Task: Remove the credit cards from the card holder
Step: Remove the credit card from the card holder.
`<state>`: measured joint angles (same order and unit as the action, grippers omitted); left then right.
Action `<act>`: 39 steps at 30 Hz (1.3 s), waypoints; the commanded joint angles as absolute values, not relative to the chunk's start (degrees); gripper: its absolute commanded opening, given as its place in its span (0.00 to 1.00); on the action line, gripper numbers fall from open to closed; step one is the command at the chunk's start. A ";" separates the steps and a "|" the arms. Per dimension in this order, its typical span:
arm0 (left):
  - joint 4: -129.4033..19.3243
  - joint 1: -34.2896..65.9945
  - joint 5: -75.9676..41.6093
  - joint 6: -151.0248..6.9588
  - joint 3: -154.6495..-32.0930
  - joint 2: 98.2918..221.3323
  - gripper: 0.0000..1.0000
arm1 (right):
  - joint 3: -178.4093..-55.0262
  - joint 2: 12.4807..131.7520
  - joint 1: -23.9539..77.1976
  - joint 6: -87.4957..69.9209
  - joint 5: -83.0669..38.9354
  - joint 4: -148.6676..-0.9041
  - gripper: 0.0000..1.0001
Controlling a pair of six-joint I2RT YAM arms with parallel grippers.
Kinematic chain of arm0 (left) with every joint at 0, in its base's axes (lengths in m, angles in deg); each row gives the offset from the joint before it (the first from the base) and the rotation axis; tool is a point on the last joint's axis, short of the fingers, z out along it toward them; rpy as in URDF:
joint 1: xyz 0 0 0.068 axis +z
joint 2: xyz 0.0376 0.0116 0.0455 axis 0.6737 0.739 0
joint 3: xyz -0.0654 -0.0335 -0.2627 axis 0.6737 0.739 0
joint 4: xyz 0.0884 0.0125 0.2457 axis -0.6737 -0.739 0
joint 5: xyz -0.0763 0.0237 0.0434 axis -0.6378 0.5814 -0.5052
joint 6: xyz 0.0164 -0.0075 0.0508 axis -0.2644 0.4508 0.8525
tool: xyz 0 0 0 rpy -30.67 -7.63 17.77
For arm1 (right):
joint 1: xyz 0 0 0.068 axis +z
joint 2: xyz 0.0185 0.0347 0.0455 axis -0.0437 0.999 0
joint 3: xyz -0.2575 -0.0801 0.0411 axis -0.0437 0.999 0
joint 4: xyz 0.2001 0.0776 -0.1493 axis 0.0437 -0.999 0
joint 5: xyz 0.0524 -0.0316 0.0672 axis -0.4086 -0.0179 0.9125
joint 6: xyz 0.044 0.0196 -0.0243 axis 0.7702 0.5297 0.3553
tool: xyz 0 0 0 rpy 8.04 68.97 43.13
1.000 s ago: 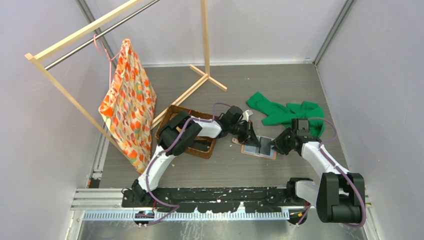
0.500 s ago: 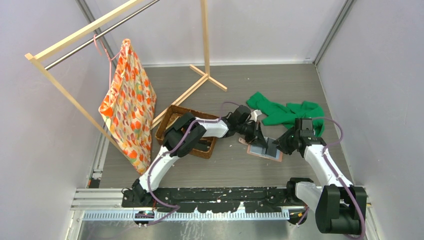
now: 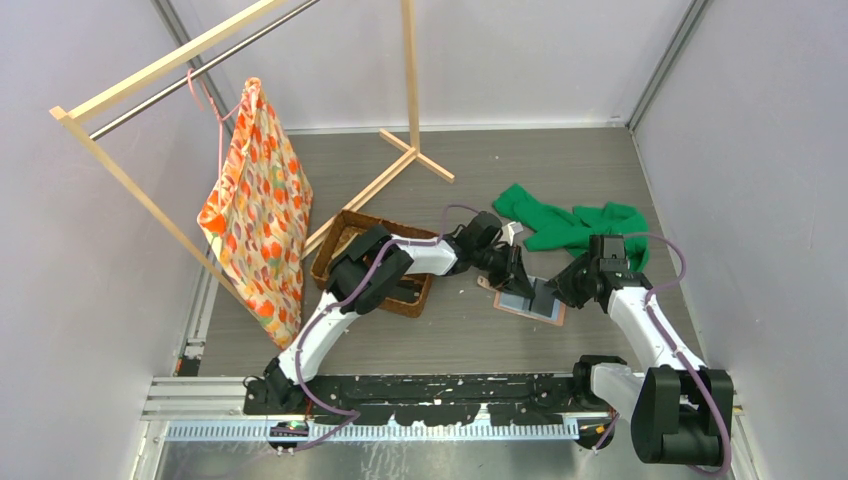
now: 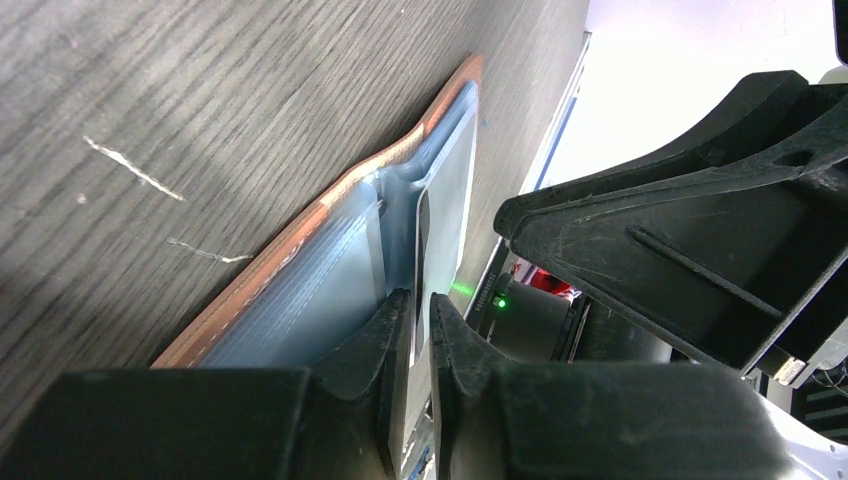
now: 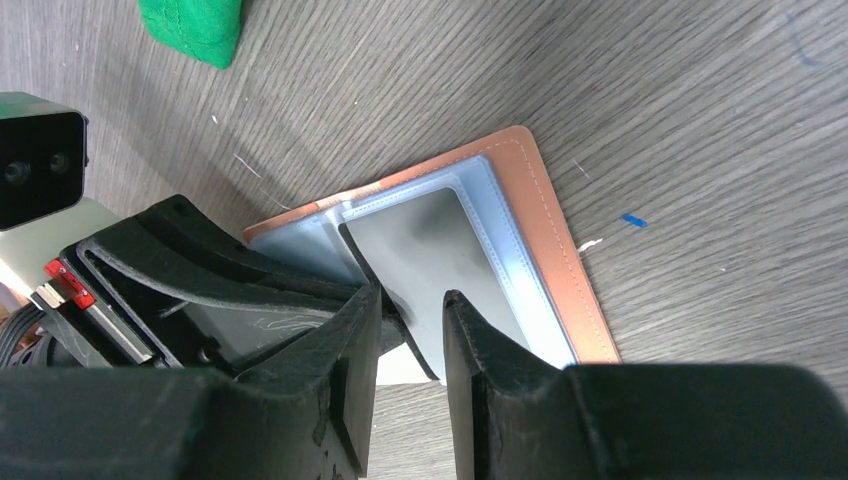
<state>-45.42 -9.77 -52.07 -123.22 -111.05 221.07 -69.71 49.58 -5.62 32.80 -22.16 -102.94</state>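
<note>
From above, the card holder [image 3: 533,303] lies open on the counter [image 3: 560,180] between the two arms. It has shifted rightward and skewed compared with a second ago, and is unchanged over the last half second. The left pincer [image 3: 519,284] is at its middle and the right pincer [image 3: 556,294] at its right.

Left wrist: the fingers [image 4: 395,330] are nearly closed, nipping a thin pale inner leaf.

Right wrist: the fingers [image 5: 470,330] stand a narrow gap apart, tips over the near edge of a sleeved dark grey card [image 5: 425,245].
</note>
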 commanded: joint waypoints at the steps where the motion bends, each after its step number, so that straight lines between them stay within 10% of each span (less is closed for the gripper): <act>1: -44.73 -9.50 -52.60 -122.85 -111.28 219.56 0.15 | -70.71 49.59 -5.76 32.75 -22.66 -101.89 0.34; 39: -41.31 -7.66 -51.70 -122.09 -103.30 214.53 0.01 | -68.09 52.46 -7.31 33.27 -22.21 -98.47 0.34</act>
<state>-41.24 -8.30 -52.14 -124.00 -104.86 218.51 -69.05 51.22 -6.89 32.82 -22.29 -101.17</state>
